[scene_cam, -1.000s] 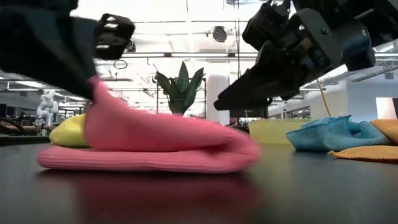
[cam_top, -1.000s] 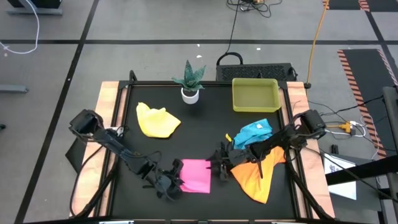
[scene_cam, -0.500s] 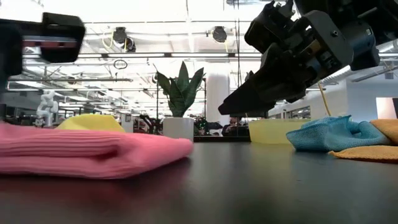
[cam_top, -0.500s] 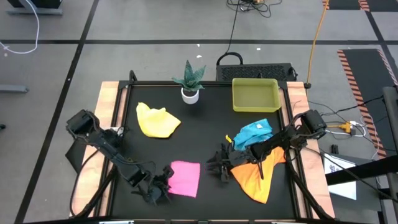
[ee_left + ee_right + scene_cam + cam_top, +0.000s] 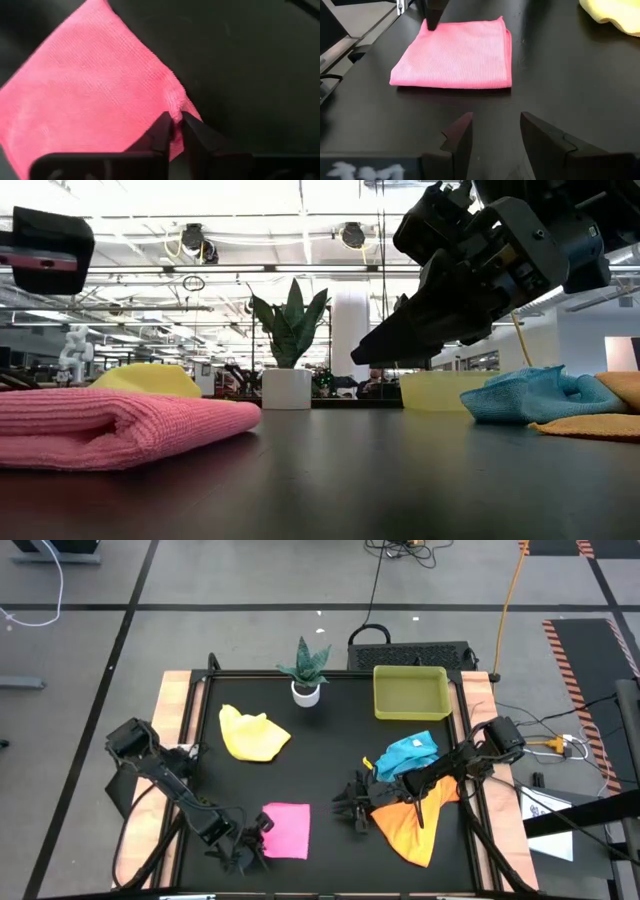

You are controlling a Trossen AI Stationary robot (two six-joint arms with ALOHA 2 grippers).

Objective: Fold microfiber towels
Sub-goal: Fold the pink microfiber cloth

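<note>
So the pink towel (image 5: 286, 831) sits folded flat near the table's front edge. The left gripper (image 5: 175, 124) is right at its corner, fingers nearly together with a bit of pink cloth between the tips. The right gripper (image 5: 492, 131) hovers just beside it, empty, jaws apart. Beyond that gripper lie the orange towel (image 5: 412, 824) and blue towel (image 5: 407, 755), touching. The yellow towel (image 5: 253, 734) lies crumpled farther back from the pink one.
</note>
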